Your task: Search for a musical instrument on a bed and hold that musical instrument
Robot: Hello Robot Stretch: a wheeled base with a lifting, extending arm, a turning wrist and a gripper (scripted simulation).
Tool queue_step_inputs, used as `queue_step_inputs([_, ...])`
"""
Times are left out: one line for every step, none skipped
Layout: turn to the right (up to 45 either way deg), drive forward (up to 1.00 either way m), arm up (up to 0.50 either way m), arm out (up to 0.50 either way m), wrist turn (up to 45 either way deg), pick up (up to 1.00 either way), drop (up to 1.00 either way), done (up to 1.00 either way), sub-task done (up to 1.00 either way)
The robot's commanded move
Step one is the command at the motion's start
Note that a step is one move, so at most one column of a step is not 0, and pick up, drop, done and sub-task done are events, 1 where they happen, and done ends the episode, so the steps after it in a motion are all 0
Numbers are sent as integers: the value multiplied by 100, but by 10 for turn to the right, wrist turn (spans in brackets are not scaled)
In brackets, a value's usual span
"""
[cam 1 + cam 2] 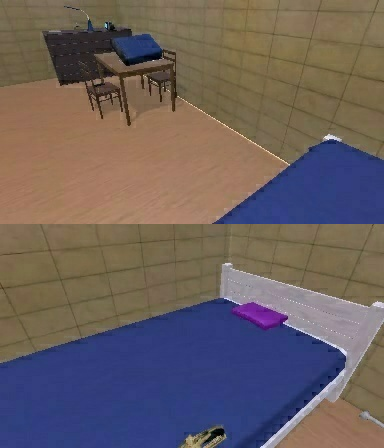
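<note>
- Yellowish object (pixel 205 438), small, with dark patches, lies on the bed (pixel 120 364) right at the arm side view's bottom edge, just right of the middle. Probably your musical instrument, but it's too small a blob to name for sure.
- Its long axis looks to run roughly left-right across that view. The bottom edge cuts it off, so don't trust that much.
- It sits on the blue cover near the bed's lower-right side edge, well apart from the purple pillow (pixel 260 315) up by the white headboard (pixel 300 302).
- Gripper: you cannot tell its state, or which way the object lies from it.
- My guess is the object is on the near side of the bed, about where the arm would come up from, so you need a short reach. You may have to shift the base a bit to bring the whole object into the picture first.
- Search step looks about done; the grasp is not yet begun.
- Forward view: the bed's blue corner shows at the bottom right, with wooden floor (pixel 100 150) ahead.
- Farther off is a wooden table (pixel 135 68) carrying a blue bundle (pixel 138 48), with chairs (pixel 103 92) around it and a dark dresser (pixel 70 50) behind. Ignore those.
</note>
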Motion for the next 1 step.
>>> queue_step_inputs([0,0,18,0,0,0,0,0,0])
